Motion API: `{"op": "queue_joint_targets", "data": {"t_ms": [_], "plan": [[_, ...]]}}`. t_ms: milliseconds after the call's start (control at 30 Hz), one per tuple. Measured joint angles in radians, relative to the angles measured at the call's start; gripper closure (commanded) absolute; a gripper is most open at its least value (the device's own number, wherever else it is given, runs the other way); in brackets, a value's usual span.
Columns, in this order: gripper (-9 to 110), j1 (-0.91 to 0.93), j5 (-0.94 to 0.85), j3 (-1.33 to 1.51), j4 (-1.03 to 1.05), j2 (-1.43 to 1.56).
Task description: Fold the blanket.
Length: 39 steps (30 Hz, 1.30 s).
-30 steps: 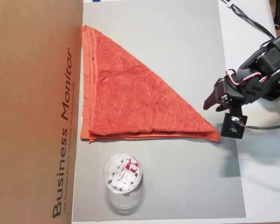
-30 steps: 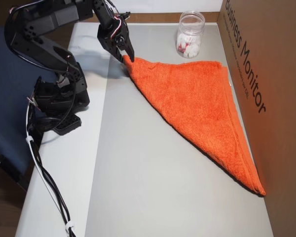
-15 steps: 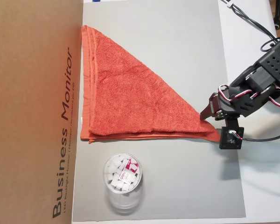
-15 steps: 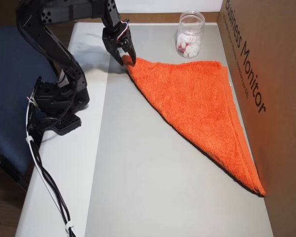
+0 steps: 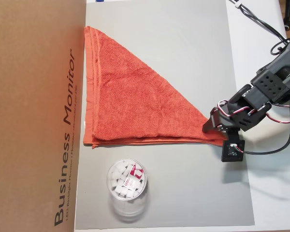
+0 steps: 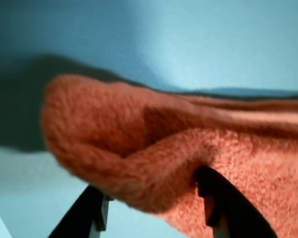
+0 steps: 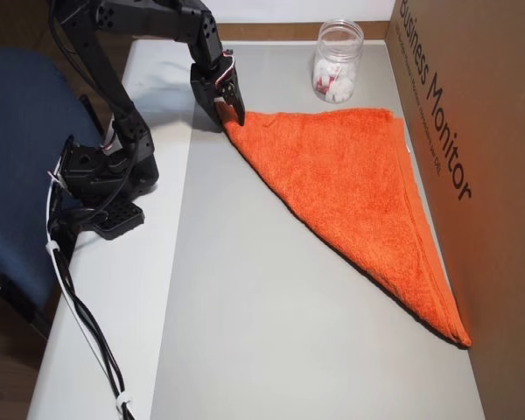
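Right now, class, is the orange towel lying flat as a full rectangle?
No: in an overhead view the orange towel is doubled into a triangle, with the gripper at its pointed corner.

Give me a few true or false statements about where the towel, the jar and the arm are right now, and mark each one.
1. The orange towel lies in a triangle shape on the grey mat. True.
2. The pincer is at a pointed corner of the towel. True; the wrist view shows towel fabric bunched between its fingers.
3. The clear jar lies tipped over on top of the towel. False; it stands upright on the mat beside the towel.
4. The cardboard box sits along one edge of the towel. True.
5. The jar is empty. False; it holds small white pieces.
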Motion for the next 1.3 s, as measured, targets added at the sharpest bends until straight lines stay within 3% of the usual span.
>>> {"op": "queue_joint_targets", "data": {"t_ms": [333,767,1300], "plan": [[86,-0.041,0.0,-0.005,-0.011,-0.031],[101,-0.04,0.0,0.006,-0.049,-0.029],[102,-0.029,0.06,0.008,-0.048,-0.029]]}}
